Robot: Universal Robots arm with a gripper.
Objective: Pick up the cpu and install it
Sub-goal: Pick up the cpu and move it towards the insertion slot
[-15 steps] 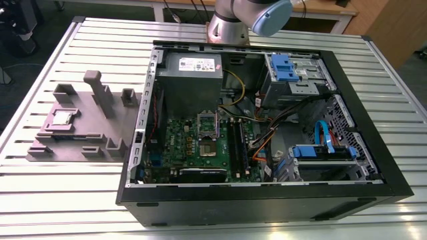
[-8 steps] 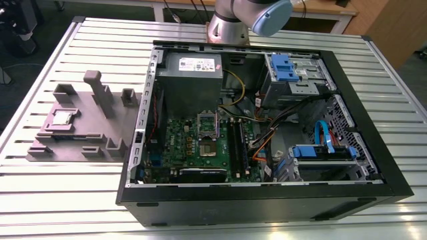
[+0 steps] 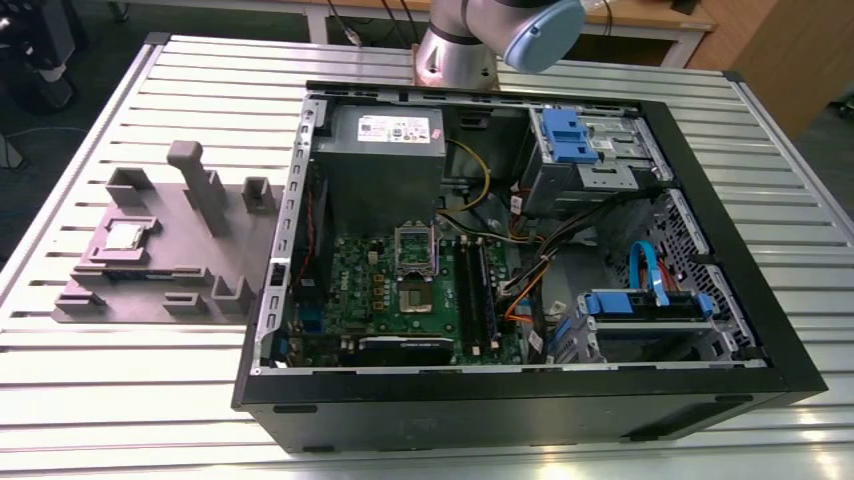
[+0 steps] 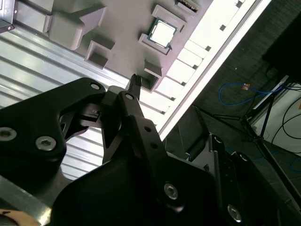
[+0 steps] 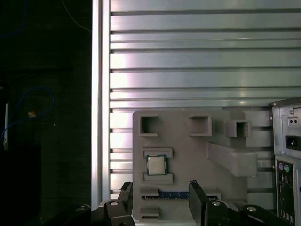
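The cpu [image 3: 127, 236] is a small square chip with a shiny silver top. It lies flat in a recess of the grey-mauve tray [image 3: 174, 275], on the exterior view's left. Both wrist views look down on the cpu [image 5: 156, 165] [image 4: 162, 33] from well above. My gripper [image 5: 161, 192] hangs beyond the tray's back-left corner, open, with nothing between its black fingers [image 5: 197, 195]. One fingertip [image 4: 135, 81] shows against the tray. Inside the open computer case [image 3: 534, 395], the motherboard's socket [image 3: 418, 295] lies below its raised metal frame [image 3: 415, 246].
The tray carries upright blocks [image 3: 200, 185] and a blue-edged strip [image 5: 174, 194]. The case holds cables, blue drive bays [image 3: 647, 305] and a power supply [image 3: 387, 135]. All stand on a ribbed metal table [image 3: 134, 400], whose edge [image 5: 96, 94] drops to a dark floor.
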